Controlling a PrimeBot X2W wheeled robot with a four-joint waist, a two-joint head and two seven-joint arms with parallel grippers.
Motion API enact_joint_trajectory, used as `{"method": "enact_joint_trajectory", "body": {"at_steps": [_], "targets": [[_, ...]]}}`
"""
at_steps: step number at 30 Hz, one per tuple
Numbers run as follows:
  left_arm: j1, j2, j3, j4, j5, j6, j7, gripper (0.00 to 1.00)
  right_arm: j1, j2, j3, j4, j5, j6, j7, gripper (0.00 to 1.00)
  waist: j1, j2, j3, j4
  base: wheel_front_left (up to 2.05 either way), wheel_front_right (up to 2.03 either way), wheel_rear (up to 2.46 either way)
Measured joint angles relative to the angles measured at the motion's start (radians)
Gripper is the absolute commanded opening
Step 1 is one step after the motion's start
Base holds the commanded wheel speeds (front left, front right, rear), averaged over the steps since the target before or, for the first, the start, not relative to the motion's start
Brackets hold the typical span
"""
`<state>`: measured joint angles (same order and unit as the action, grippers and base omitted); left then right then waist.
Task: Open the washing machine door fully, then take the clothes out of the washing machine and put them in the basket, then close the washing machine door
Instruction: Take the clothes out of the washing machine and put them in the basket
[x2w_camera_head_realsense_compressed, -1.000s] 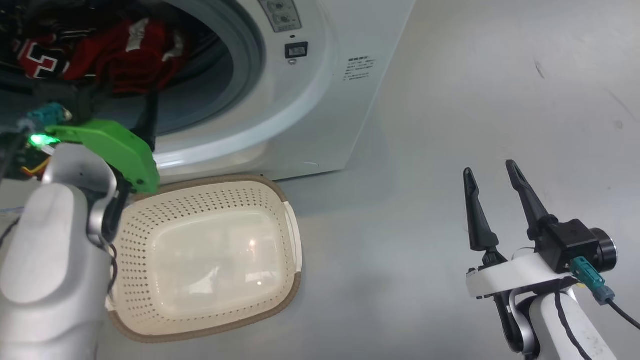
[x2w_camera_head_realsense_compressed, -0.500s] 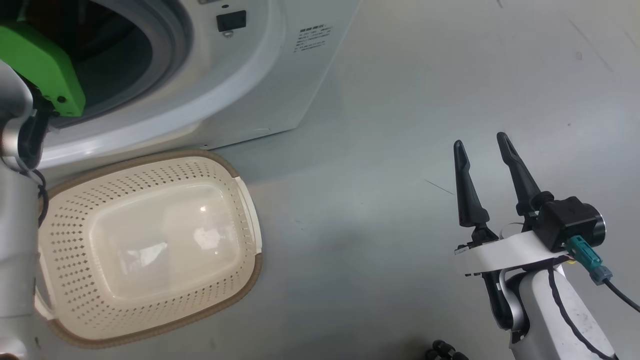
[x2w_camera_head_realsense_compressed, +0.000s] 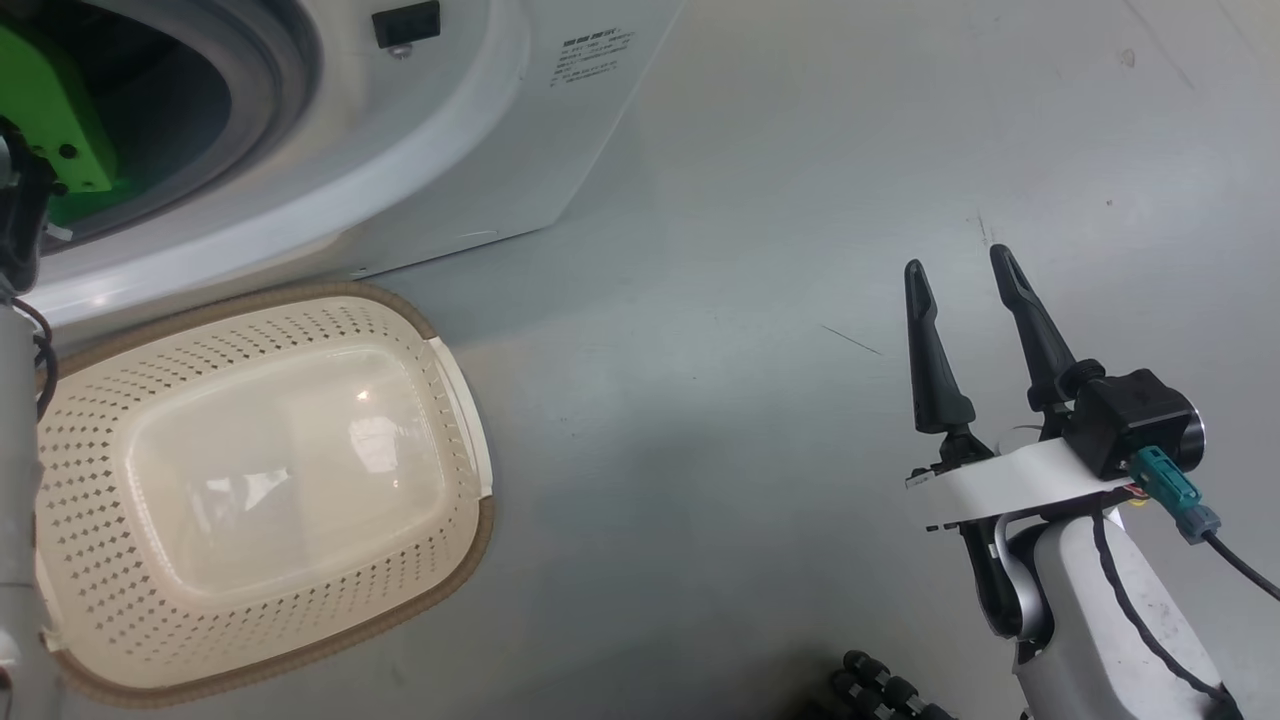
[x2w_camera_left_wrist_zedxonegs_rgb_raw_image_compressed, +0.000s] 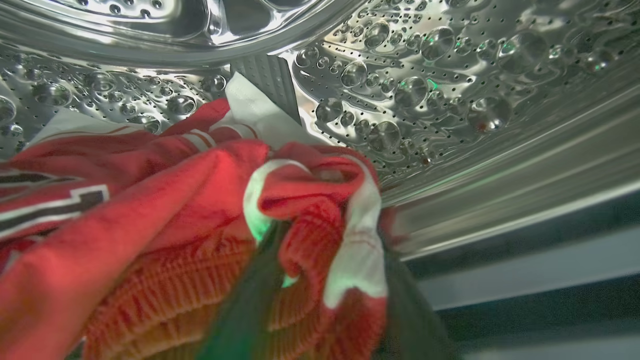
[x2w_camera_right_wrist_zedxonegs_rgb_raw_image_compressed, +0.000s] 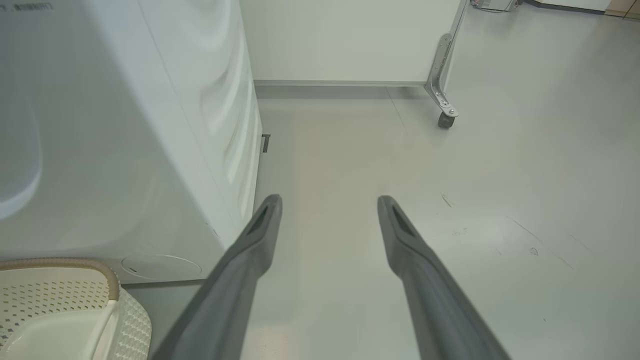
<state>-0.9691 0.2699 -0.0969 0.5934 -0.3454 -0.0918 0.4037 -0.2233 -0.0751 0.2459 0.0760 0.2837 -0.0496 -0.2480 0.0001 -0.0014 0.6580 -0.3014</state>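
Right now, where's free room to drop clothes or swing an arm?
Free: the basket, empty, in front of the washing machine; the bare floor between that machine's corner and the open right gripper. Crowded: the drum bottom, where the clothes are heaped at the left gripper.

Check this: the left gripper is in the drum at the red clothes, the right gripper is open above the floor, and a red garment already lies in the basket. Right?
Not quite: the basket is empty, as the head view shows its bare cream bottom. The rest holds: the left gripper is in the drum at the red clothes, the right gripper open above the floor.
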Motion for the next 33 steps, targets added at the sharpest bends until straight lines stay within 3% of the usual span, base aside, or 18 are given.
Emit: {"method": "enact_joint_trajectory", "body": {"at_steps": [12,33], "targets": [[-0.027,-0.021,-0.011,0.058,0.013,0.006,-0.063,0.0,-0.015,0.004,-0.021,0.017,0.0,0.004,-0.001,1.0,0.0001,0.0,-0.015,0.016,0.0,0.0,0.0],[0.045,-0.095,0.018,0.034,0.022,0.044,-0.435,0.0,-0.01,-0.012,-0.076,0.017,-0.015,0.004,-0.001,1.0,0.0001,0.0,-0.104,0.11,0.0,0.0,0.0]]}}
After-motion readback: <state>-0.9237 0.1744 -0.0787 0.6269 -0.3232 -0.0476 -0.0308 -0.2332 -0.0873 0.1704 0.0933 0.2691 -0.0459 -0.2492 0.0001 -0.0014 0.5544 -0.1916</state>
